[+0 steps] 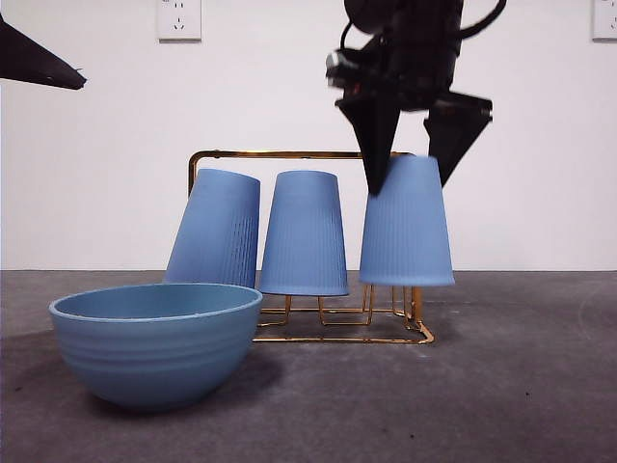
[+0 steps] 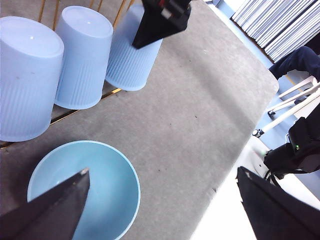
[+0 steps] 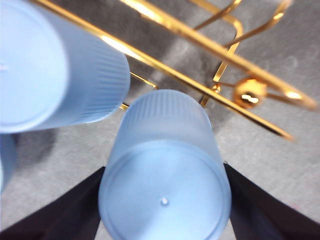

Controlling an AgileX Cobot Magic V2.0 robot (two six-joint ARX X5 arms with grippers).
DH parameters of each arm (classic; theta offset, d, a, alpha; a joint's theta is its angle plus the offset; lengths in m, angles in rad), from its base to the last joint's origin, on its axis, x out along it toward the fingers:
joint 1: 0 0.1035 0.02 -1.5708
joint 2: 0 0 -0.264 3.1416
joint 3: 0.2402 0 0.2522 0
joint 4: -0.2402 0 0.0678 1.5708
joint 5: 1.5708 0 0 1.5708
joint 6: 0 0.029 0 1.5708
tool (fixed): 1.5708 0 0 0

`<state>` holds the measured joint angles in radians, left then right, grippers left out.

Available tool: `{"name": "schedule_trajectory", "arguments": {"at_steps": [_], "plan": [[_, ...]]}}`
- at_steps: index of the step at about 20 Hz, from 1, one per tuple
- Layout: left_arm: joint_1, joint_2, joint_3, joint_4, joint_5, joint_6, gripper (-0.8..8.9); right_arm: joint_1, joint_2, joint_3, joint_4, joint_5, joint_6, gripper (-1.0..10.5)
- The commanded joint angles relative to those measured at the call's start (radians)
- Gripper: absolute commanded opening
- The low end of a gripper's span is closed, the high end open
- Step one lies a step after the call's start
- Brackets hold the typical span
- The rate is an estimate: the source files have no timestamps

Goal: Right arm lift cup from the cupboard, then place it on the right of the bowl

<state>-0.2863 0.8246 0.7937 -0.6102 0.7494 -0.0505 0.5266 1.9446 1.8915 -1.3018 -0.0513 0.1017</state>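
Note:
The cupboard is a gold wire rack (image 1: 289, 154) holding three upside-down ribbed light-blue cups. My right gripper (image 1: 411, 188) comes down from above and is shut on the rightmost cup (image 1: 407, 227) near its upturned base. In the right wrist view both jaws press the sides of this cup (image 3: 165, 175), with the rack (image 3: 200, 47) behind it. The cup's rim sits a little higher than the middle cup's rim. The wide blue bowl (image 1: 154, 352) stands in front of the rack at the left. My left gripper (image 2: 164, 171) is open and empty above the bowl (image 2: 132, 175).
The middle cup (image 1: 305, 231) stands upright and the left cup (image 1: 216, 227) leans on the rack. Grey table surface (image 1: 521, 367) lies to the right of the bowl. The left arm shows as a black tip (image 1: 39, 58) at the top left corner. The table's edge (image 2: 235, 150) shows in the left wrist view.

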Motion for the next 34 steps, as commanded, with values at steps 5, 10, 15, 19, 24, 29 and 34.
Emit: {"name": "schedule_trajectory", "arguments": {"at_steps": [5,10,15,19,24,29,34], "plan": [[-0.004,0.005,0.017,0.004,-0.001,0.018,4.68,0.016,-0.028,0.065,-0.035,0.0,0.016,2.2],[-0.004,0.005,0.017,0.004,-0.001,0.021,4.68,0.06,-0.123,0.064,-0.03,0.036,0.016,2.2],[-0.004,0.005,0.017,0.003,-0.001,0.021,4.68,0.108,-0.231,0.008,-0.015,0.097,0.016,2.2],[-0.004,0.005,0.017,0.003,-0.002,0.021,4.67,0.127,-0.387,-0.172,0.107,0.103,0.016,2.2],[-0.004,0.029,0.017,0.004,-0.002,0.02,4.67,0.135,-0.667,-0.501,0.296,0.097,0.016,2.2],[-0.008,0.122,0.017,0.006,-0.019,-0.104,4.67,0.134,-0.974,-0.85,0.528,-0.069,0.071,2.2],[-0.015,0.205,0.017,0.027,0.069,-0.227,4.67,0.132,-1.188,-1.138,0.778,-0.182,0.239,2.2]]}}
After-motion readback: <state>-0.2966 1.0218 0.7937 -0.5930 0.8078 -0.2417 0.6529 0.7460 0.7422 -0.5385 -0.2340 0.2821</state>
